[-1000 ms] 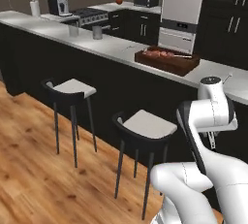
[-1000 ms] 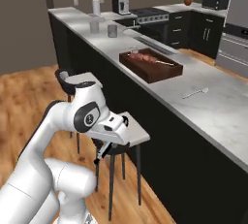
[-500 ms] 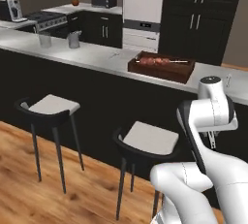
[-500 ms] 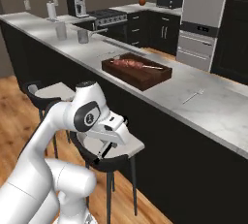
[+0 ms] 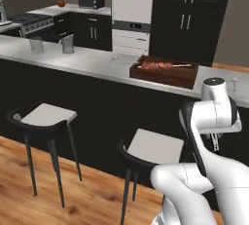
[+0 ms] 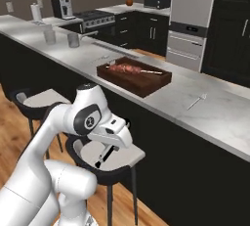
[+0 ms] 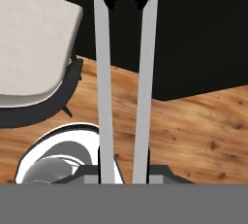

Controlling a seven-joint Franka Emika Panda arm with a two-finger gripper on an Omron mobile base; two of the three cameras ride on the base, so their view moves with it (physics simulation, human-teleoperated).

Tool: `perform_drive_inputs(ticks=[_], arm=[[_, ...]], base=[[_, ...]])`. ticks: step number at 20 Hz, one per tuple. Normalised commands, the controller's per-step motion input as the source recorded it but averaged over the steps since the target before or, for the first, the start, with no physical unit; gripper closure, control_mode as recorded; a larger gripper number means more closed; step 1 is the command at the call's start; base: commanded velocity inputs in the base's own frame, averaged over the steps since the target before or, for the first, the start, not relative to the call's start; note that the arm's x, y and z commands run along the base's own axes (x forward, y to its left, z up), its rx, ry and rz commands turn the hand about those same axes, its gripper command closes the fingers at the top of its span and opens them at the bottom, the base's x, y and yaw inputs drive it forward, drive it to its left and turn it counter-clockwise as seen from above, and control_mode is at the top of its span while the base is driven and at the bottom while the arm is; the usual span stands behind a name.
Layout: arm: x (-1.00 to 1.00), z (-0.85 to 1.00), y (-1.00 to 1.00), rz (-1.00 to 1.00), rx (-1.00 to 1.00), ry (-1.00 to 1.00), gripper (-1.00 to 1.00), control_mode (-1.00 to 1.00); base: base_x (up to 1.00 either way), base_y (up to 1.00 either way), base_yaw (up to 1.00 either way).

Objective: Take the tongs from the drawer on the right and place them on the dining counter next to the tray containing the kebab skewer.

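In front of the long pale dining counter (image 6: 215, 117), the white arm carries the tongs (image 7: 125, 77) low, below the counter's edge and over a pale-seated stool (image 6: 110, 155). The gripper (image 7: 124, 162) is clamped on the tongs near their joined end; in the hand view the two slim silvery arms run away from the fingers, with dark tips at the far end, over the wood floor and the black counter base. In the right base view the tongs (image 6: 104, 157) hang down from the hand as a thin dark sliver.

On the counter top stands the dark wooden tray (image 6: 134, 77), with the kebab skewer (image 6: 128, 68) lying along it. Two grey cups (image 5: 65, 44) sit well apart to its left, and a small utensil (image 6: 197, 102) lies on the marble to its right.

The step in hand looks like the carry to the drop spot. To do it well, the arm should first lift the tongs clear above the counter edge, since they now hang lower than the top and could catch on the overhang or the stool. Then it should bring them over bare marble just beside the tray, lower until they nearly touch, and only then release, keeping them off the tray rim.
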Motion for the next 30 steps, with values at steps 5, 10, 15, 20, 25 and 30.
perform_drive_inputs(ticks=[5,10,15,20,25,30], arm=[[0.00,0.00,0.00,0.00,0.00,0.00,1.00,1.00],[0.00,0.00,0.00,0.00,0.00,0.00,1.00,1.00],[0.00,0.00,0.00,0.00,0.00,0.00,1.00,1.00],[0.00,0.00,0.00,0.00,0.00,0.00,1.00,1.00],[0.00,0.00,0.00,0.00,0.00,0.00,1.00,1.00],[0.00,0.08,0.00,-0.04,0.01,0.00,1.00,-1.00]], base=[[0.44,0.00,0.00],[0.26,0.00,0.00],[0.27,0.00,0.00],[0.24,0.00,0.00],[0.00,0.00,0.00],[0.00,0.00,0.00]])
